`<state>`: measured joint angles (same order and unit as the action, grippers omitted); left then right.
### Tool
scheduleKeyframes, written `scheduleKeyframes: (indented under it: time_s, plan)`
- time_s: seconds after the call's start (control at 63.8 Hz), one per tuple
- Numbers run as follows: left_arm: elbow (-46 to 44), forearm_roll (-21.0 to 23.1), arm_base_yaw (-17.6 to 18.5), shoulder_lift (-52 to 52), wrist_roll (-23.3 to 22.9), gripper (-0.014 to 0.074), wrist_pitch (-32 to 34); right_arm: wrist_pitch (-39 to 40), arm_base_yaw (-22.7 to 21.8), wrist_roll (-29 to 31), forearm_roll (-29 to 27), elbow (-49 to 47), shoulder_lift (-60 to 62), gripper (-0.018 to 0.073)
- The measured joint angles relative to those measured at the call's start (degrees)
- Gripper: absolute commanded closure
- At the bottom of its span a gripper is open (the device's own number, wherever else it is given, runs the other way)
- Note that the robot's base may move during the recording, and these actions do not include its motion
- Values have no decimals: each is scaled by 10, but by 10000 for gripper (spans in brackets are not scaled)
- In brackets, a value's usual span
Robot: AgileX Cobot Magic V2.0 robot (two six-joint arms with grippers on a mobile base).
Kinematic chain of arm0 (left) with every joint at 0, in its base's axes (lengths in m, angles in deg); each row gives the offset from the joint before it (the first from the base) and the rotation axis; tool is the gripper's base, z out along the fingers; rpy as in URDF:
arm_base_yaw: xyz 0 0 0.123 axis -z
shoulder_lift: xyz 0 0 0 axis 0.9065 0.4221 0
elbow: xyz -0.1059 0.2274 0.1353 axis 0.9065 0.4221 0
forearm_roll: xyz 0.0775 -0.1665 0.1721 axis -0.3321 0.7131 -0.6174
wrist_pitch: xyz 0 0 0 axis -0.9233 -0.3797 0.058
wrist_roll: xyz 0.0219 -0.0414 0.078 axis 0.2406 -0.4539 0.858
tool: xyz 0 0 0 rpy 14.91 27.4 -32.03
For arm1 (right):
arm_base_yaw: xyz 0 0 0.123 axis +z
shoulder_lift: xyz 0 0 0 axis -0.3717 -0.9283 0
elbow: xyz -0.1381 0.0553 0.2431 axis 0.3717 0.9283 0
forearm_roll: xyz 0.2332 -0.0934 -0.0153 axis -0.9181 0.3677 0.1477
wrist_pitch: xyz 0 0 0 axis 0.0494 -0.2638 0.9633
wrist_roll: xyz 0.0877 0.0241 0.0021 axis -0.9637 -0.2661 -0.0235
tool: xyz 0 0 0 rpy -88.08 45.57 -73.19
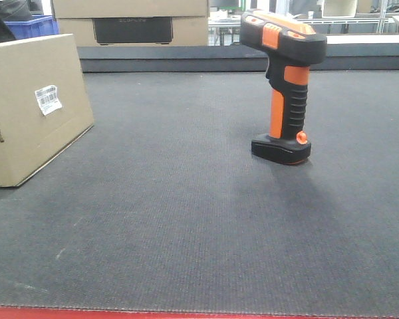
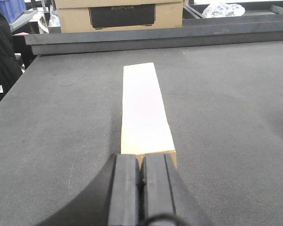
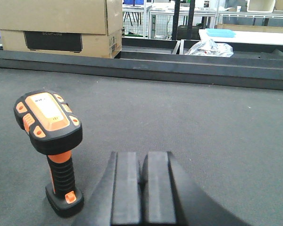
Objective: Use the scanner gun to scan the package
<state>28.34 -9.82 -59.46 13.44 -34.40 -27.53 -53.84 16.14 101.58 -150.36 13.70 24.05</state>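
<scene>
Standing upright right of the box [image 1: 33, 109], the scanner [image 1: 286, 86] is not yet grasped. Both claws, left [image 2: 140, 181] and right [image 3: 142, 181], are clenched empty, so everything remains.

A dark grey mat [image 1: 186, 219] covers the table, with 2 stacked tan boxes [image 1: 132, 20] beyond its far edge, the lower bearing a large black panel; a blue crate [image 1: 32, 26] sits left of the boxes, crumpled clear plastic [image 3: 211, 47] to their right
</scene>
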Motion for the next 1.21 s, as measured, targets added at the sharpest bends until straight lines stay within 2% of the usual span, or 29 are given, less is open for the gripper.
scheduleKeyframes:
  time_s: [0.705,0.862,1.018,1.097,1.159,1.206]
  plan:
    - [0,0,0,0,0,708,3,0,0,0,0,0,0,722]
    - [0,0,0,0,0,708,3,0,0,0,-83,0,0,722]
    - [0,0,0,0,0,708,3,0,0,0,-107,0,0,722]
    - [0,0,0,0,0,708,3,0,0,0,-105,0,0,722]
    - [0,0,0,0,0,708,3,0,0,-2,-74,0,0,722]
    - [0,0,0,0,0,708,3,-2,0,-27,-38,0,0,722]
